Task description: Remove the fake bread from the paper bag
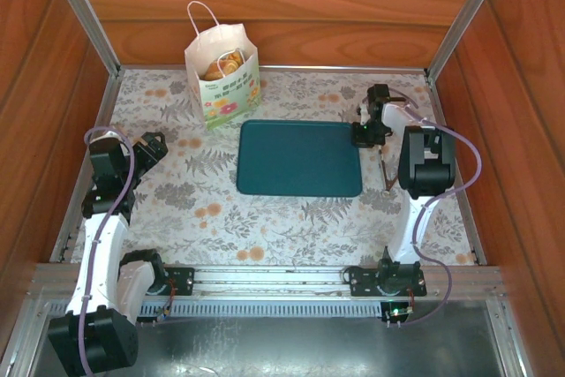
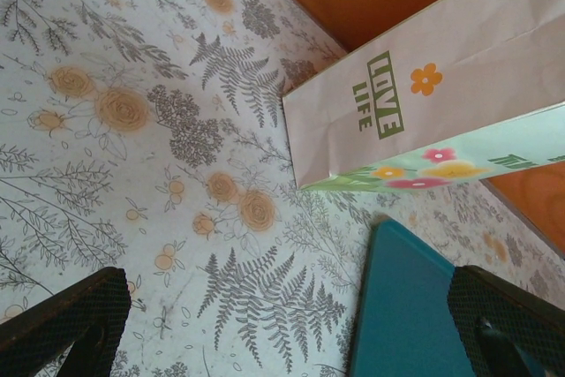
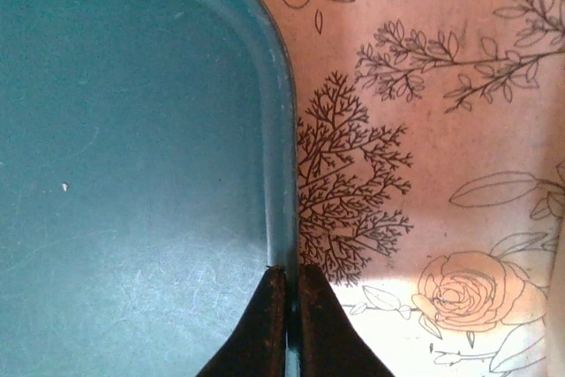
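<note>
Not started: bread [image 1: 224, 63] all in bag [image 1: 222, 86], which stands upright at the worktop's [image 1: 177, 209] far left. Tray [image 1: 298, 158] holds none.
Left hand [image 2: 287, 293] open, empty, facing bag. Right hand [image 3: 289, 293] closed, tips pinching tray rim.
Bag: thin paper, cord handles. Bread: golden, rounded. Tray: smooth, round-cornered.

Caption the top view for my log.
Upright paper bag holding fake bread, off the far-left corner of a teal tray.
</note>
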Controlling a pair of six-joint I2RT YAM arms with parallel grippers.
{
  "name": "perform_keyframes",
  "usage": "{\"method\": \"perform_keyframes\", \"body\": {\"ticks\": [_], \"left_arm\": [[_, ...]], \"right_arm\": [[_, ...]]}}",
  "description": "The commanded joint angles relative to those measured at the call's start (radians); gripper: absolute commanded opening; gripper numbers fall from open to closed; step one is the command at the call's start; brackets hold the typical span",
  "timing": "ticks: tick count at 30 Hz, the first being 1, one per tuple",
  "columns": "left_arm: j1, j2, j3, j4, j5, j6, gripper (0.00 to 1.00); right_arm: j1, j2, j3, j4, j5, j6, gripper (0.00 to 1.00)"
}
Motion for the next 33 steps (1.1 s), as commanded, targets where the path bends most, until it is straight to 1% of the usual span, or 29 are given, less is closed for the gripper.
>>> {"method": "perform_keyframes", "body": {"ticks": [1, 3, 5, 8, 9, 10, 13, 15, 18, 22, 25, 28, 30, 33], "left_arm": [[-0.006, 0.005, 0.041, -0.02, 0.016, 0.007, 0.98], [-0.008, 0.021, 0.062, -0.022, 0.036, 0.022, 0.97], [-0.007, 0.043, 0.093, -0.035, 0.057, 0.039, 0.95], [-0.007, 0.097, 0.157, -0.05, 0.087, 0.063, 0.89], [-0.008, 0.119, 0.185, -0.051, 0.101, 0.074, 0.87], [-0.007, 0.144, 0.212, -0.05, 0.113, 0.08, 0.85], [-0.008, 0.264, 0.333, -0.051, 0.163, 0.108, 0.8], [-0.011, 0.373, 0.429, -0.051, 0.201, 0.127, 0.77], [-0.016, 0.515, 0.574, -0.051, 0.235, 0.136, 0.72], [-0.028, 0.648, 0.709, -0.05, 0.245, 0.144, 0.72], [-0.041, 0.736, 0.805, -0.05, 0.246, 0.149, 0.72], [-0.048, 0.798, 0.869, -0.051, 0.246, 0.137, 0.72], [-0.05, 0.822, 0.888, -0.05, 0.252, 0.122, 0.72], [-0.055, 0.827, 0.889, -0.05, 0.258, 0.117, 0.72]], "right_arm": [[-0.012, 0.041, 0.064, -0.032, 0.036, -0.016, 0.12], [-0.012, 0.059, 0.11, -0.083, 0.022, -0.033, 0.24], [-0.012, 0.053, 0.137, -0.114, 0.021, -0.027, 0.33], [-0.011, 0.002, 0.168, -0.15, 0.007, -0.001, 0.41], [-0.011, -0.029, 0.174, -0.153, -0.015, 0.015, 0.43], [-0.011, -0.057, 0.175, -0.152, -0.039, 0.036, 0.44], [0.0, -0.155, 0.142, -0.085, -0.18, 0.127, 0.46], [0.021, -0.228, 0.089, 0.022, -0.303, 0.241, 0.47], [0.083, -0.31, 0.009, 0.191, -0.382, 0.404, 0.47], [0.205, -0.377, -0.055, 0.416, -0.398, 0.575, 0.48], [0.301, -0.38, -0.041, 0.528, -0.371, 0.659, 0.49], [0.4, -0.342, 0.01, 0.652, -0.348, 0.726, 0.51], [0.454, -0.293, 0.068, 0.699, -0.323, 0.767, 0.51], [0.513, -0.214, 0.173, 0.728, -0.316, 0.784, 0.52]]}}
